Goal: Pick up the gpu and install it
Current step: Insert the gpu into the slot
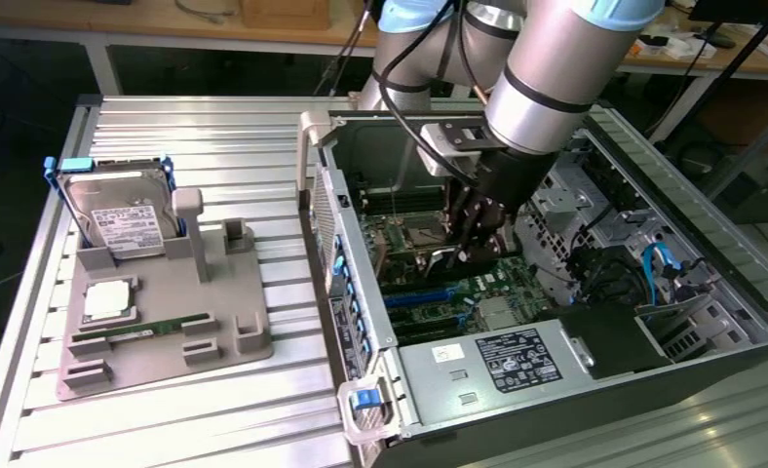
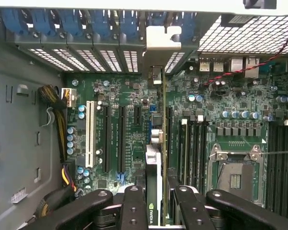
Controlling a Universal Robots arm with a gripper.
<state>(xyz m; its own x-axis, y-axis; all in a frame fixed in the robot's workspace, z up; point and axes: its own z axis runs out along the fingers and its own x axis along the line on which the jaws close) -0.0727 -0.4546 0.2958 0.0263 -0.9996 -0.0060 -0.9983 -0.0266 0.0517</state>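
My gripper (image 1: 473, 246) is down inside the open computer case (image 1: 358, 322), just above the motherboard (image 1: 456, 292). It is shut on the gpu (image 2: 156, 158), a thin dark card seen edge-on between the black fingers (image 2: 134, 206). In the wrist view the card runs from the fingers toward the rear slot openings, with its silvery metal end (image 2: 155, 76) close to the case's back wall. It hangs over the long black expansion slots (image 2: 121, 139) beside the memory slots. In the exterior view the gpu (image 1: 444, 256) shows as a pale edge below the fingers.
A grey holder (image 1: 163, 322) on the exterior view's left carries a silver hard drive in a blue frame (image 1: 118, 219), a processor chip (image 1: 108, 300) and a green memory stick (image 1: 143, 330). The power supply (image 1: 508, 356) and drive bays crowd the case around the arm.
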